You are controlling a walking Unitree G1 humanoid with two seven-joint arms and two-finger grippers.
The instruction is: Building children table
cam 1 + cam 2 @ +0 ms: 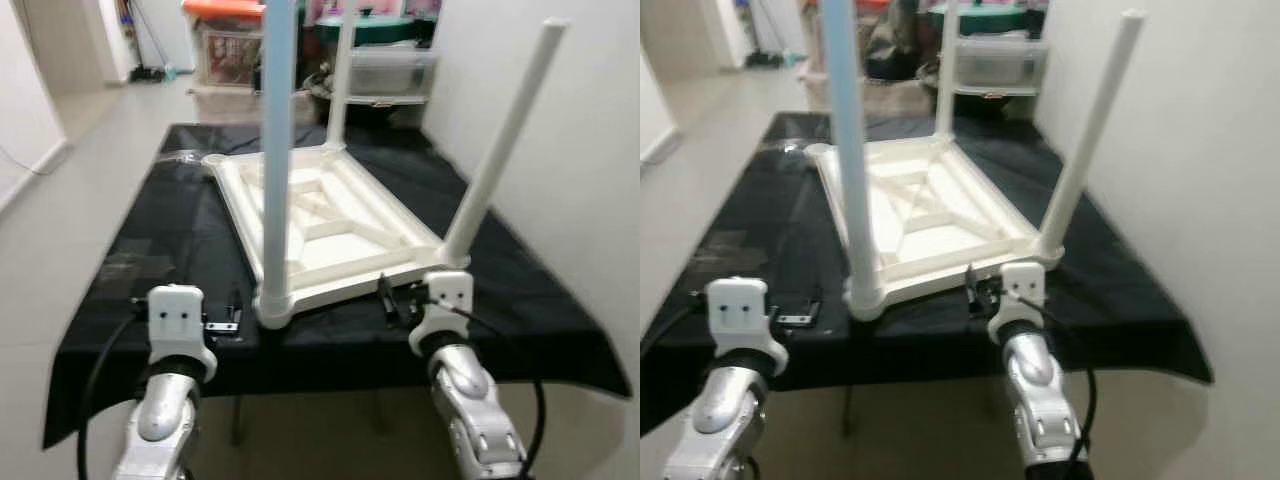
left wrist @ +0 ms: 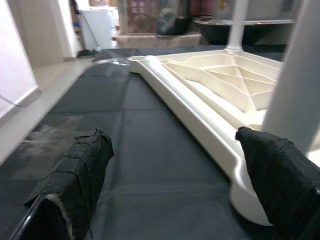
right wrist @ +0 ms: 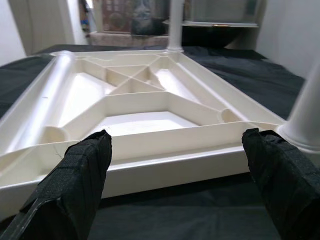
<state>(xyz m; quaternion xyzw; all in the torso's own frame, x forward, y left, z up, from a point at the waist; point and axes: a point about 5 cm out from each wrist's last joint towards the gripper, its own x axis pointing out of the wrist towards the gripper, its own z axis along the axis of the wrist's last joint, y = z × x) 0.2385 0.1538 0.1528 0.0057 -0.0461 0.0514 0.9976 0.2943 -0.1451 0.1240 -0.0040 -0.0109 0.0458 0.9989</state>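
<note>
Nearest, the left gripper and right gripper hover, fingers spread wide and holding nothing, at the near edge of an upturned white children's table top. It lies on a black cloth with three legs standing upright in its corners. Beyond stand storage boxes, partly blurred.
</note>
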